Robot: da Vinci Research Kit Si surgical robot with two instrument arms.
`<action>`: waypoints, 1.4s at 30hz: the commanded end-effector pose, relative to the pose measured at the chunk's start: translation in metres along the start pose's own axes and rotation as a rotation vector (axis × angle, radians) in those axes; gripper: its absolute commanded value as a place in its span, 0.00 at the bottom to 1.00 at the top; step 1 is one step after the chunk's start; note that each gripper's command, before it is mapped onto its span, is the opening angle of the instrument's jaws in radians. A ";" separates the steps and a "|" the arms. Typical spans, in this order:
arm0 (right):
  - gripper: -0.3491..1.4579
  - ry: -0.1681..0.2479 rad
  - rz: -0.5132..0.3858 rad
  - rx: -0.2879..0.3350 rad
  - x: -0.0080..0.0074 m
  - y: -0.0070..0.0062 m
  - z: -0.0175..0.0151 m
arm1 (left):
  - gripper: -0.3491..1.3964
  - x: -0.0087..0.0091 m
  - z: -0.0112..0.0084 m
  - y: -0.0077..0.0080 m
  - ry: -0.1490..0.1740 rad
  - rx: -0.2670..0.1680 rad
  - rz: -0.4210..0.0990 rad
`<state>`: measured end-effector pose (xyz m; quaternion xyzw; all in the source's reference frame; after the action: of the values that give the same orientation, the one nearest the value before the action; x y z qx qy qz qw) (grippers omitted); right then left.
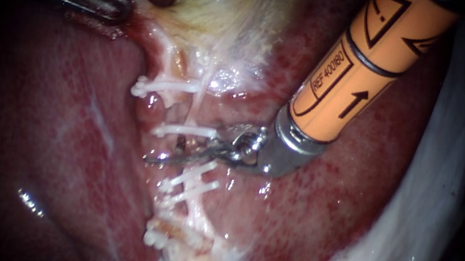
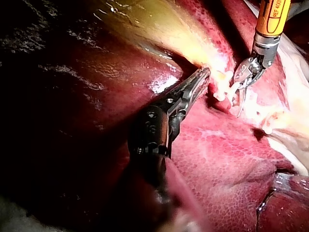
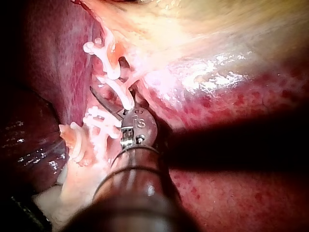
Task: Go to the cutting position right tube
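My right instrument [image 1: 168, 150], with an orange shaft and thin curved blades, comes in from the upper right. Its blades stand open across a pale tube [image 1: 192, 158], in the gap between white clips [image 1: 184, 130] above and below. The right wrist view shows the blades of my right instrument [image 3: 113, 92] spread, one curved blade to the side of a clip [image 3: 120, 94]. I cannot tell which tube it is. My left instrument [image 1: 117, 5] is shut on gallbladder tissue [image 1: 157, 15] at the upper left, holding it taut. From the left wrist I see my left instrument [image 2: 203, 77] shut on that same fold.
Dark red liver [image 1: 40, 135] fills the left and lower part of the view. The yellowish gallbladder [image 1: 229, 2] lies at the top. Whitish tissue [image 1: 416, 246] runs down the right side. Several more clips [image 1: 163, 236] sit lower on the tube.
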<state>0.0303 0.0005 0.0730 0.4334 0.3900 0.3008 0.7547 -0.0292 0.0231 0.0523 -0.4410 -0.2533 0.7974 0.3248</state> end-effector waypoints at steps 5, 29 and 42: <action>0.98 -0.003 0.000 0.004 -0.0001 -0.0002 -0.0004 | 0.00 0.0000 0.0000 0.0000 0.000 0.000 0.000; 0.99 -0.033 -0.071 0.218 -0.0014 -0.0038 -0.0048 | 0.00 0.0001 -0.0007 -0.0002 0.000 -0.002 0.000; 0.99 -0.037 -0.096 0.294 -0.0019 -0.0037 -0.0055 | 0.00 0.0001 -0.0009 -0.0002 0.001 0.000 0.000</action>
<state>0.0247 -0.0003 0.0687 0.5260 0.4359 0.1949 0.7038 -0.0285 0.0234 0.0520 -0.4411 -0.2532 0.7972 0.3252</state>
